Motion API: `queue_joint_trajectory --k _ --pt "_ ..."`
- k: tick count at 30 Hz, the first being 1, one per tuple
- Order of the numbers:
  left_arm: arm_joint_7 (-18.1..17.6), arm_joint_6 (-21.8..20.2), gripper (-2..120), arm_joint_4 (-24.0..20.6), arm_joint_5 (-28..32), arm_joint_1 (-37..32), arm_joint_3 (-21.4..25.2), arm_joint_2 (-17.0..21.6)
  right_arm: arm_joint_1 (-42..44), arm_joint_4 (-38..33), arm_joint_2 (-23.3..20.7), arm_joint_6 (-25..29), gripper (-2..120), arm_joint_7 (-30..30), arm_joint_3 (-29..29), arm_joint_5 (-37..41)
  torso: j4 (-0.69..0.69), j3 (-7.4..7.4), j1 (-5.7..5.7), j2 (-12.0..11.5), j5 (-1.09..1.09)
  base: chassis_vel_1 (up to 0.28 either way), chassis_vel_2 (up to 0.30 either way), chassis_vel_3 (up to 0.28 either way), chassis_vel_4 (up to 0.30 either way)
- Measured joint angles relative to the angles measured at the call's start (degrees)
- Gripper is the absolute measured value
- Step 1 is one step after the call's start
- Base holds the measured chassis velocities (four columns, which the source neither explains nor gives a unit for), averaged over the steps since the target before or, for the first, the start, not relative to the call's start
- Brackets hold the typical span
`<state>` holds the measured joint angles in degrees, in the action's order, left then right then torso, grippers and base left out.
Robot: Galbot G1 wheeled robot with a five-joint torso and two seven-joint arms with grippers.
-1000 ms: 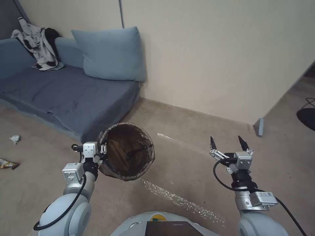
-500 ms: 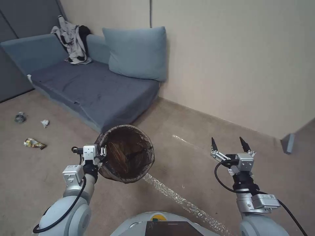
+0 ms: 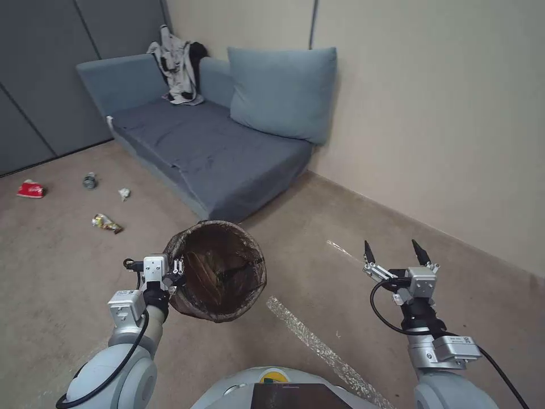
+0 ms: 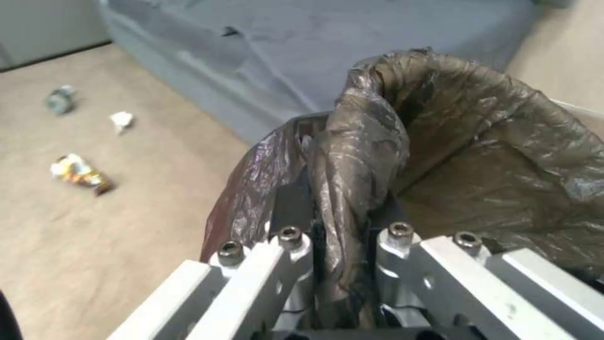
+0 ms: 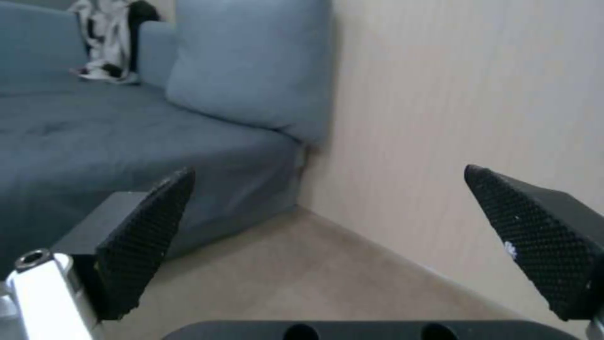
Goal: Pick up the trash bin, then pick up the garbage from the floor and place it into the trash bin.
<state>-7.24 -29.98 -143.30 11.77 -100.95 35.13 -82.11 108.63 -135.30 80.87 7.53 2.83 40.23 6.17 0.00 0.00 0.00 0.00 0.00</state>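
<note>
Your left end effector (image 3: 177, 268) is pinching the bag-lined rim of the trash bin (image 3: 218, 271), holding it off the floor in front of the sofa (image 3: 216, 147). Your right end effector (image 3: 394, 253) hovers to the right, fingers spread and empty. The garbage (image 3: 107, 223) lies scattered on the floor, far left.

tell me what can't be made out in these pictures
- Trash bin: its wall is covered by the dark bag, head view.
- Left gripper: fingertips buried in bag folds, left wrist view.
- Garbage: too small to identify, head view.
- Right gripper: open, empty.
</note>
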Motion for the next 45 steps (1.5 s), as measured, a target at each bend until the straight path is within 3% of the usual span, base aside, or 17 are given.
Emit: queue_joint_trajectory --k 45 --pt "-0.1 0.0 7 0.1 -0.3 -0.6 0.4 -1.1 -1.7 1.2 -0.1 -3.7 100 0.4 -0.9 2.2 0.00 0.00 0.00 0.0 0.00 0.088 0.090 0.088 0.087"
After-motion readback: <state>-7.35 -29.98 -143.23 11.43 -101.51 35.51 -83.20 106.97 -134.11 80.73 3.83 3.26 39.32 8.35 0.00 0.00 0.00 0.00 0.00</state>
